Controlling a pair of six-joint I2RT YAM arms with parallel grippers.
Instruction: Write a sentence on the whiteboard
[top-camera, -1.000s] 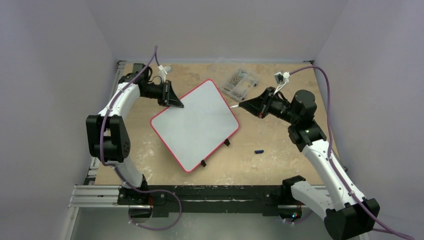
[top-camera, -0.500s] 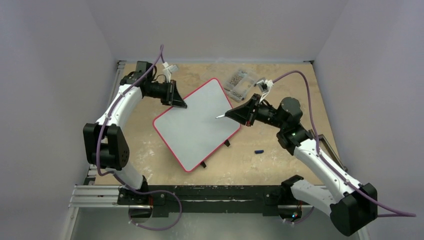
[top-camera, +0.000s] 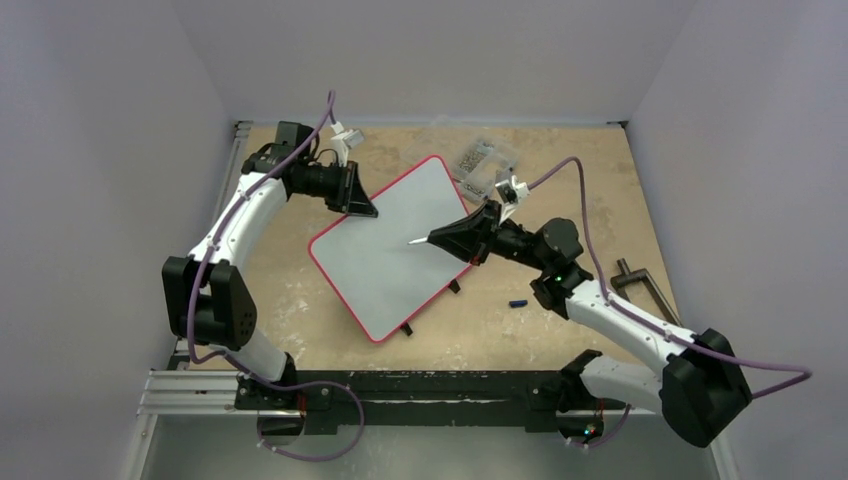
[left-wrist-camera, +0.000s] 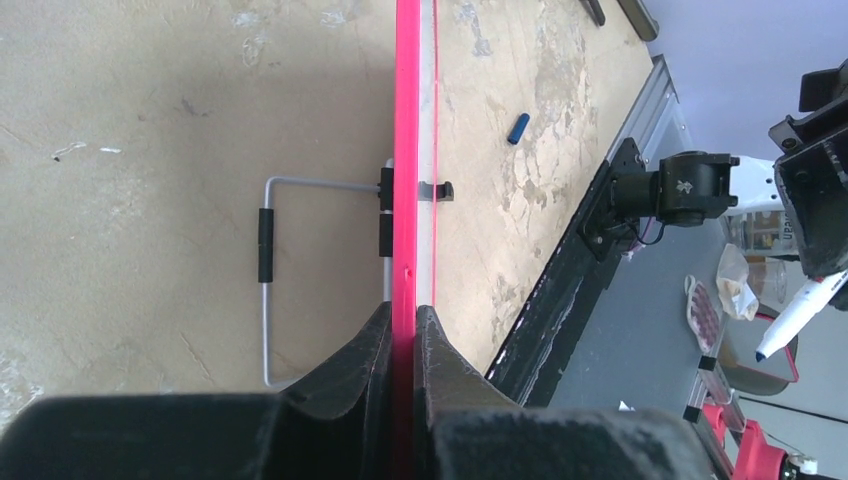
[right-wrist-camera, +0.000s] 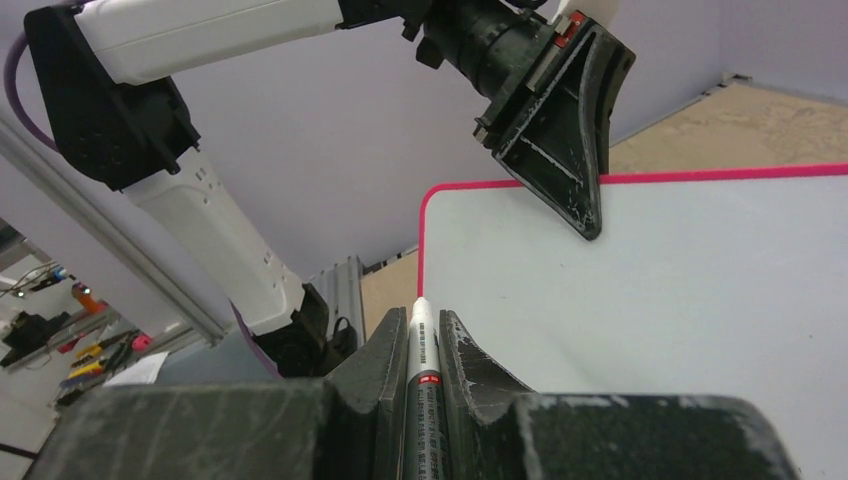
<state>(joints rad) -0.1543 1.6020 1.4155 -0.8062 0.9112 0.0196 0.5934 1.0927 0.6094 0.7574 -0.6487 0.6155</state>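
**Board pinched at its rim, marker poised above its face**

The whiteboard (top-camera: 395, 255) sits on the table (top-camera: 290, 310), about the middle and turned cornerwise, so that one rounded corner points toward the arm bases. Its face shows plain white in both the top view and the right wrist view. Two small black feet (top-camera: 453, 286) stick out along its near right edge.

The left tool (top-camera: 362, 208) reaches in from the far left and is closed tight on the board's thin red rim (left-wrist-camera: 406, 150), near the far left corner. In the left wrist view the board appears edge-on, with a finger pressed flat against each side of the rim. A wire stand (left-wrist-camera: 268, 290) shows against the table on one side of that edge.

The right tool (top-camera: 437, 239) comes in from the right, over the board's right edge. Its fingers are closed on a white marker (right-wrist-camera: 421, 345), which lies lengthwise between them with its tip sticking out in front. From above, the tip is over the middle of the board. I cannot tell whether it touches the surface.

A small blue cap (top-camera: 517, 302) lies on the table just off the board's near right side. A clear box of screws (top-camera: 483, 165) sits beyond the board's far right corner.
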